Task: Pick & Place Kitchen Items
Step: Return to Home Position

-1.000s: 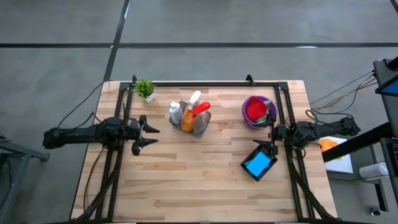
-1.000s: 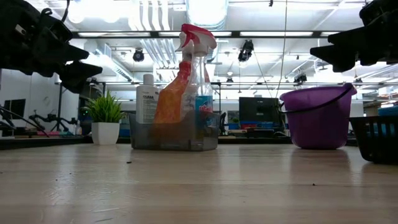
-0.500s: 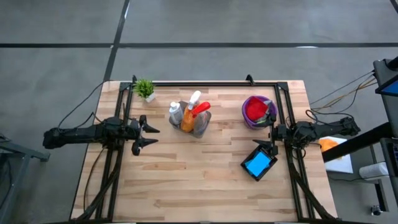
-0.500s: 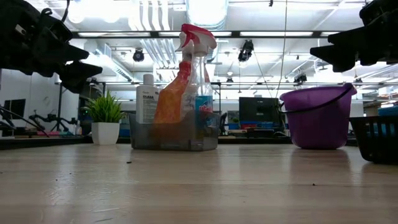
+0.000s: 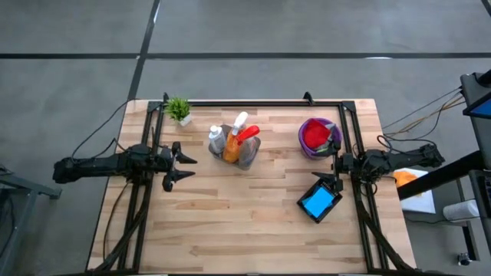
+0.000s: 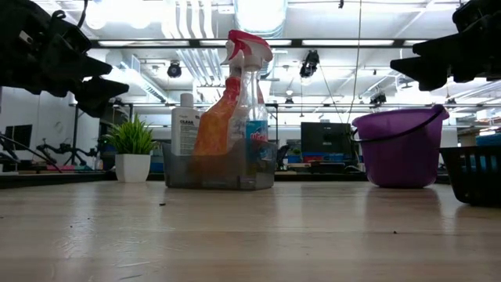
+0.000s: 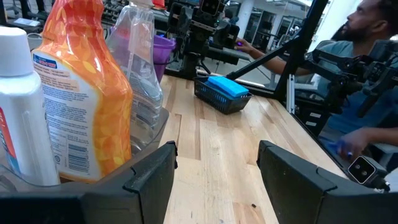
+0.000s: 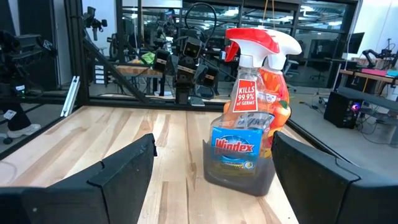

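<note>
- High view: the table (image 5: 230, 222) is seen straight down from well above, with its whole top framed.
- Low view: set at tabletop height and aimed level across the wood into the room, with the bottles (image 6: 211, 125) centred.
- Left wrist view: aimed past the bottles at close range toward the black basket (image 7: 216, 103) and the right arm (image 7: 202, 25).
- Right wrist view: faced the opposite way. The bottles are shared by all four views, and the far arm is probably the left arm (image 8: 186, 62).
</note>
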